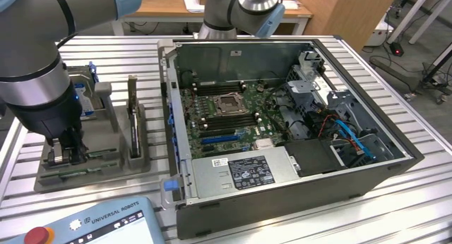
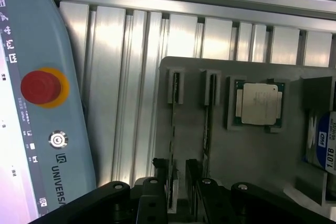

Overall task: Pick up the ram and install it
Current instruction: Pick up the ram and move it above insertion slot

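- My hand is down over the grey tray on the bench, at the exterior view's left, well apart from the open computer case.
- My fingers are parted, one on each side of the middle of the ram. I see no pinch, so I read my hand as released and straddling, with nothing lifted.
- The ram stands on its long edge, each end seated in a slotted block of the tray. I judge this offers its flat faces to my fingers and keeps it from tipping.
- Its long axis runs straight along the tray. In the exterior view that is roughly left to right, about in line with the memory slots in the case.
- A second stick stands just beside it, parallel, in its own blocks. I am lined up on the one farther from the processor.
- Coming in over the middle, jaws across the thin side, looks meant to keep me off that neighbour.
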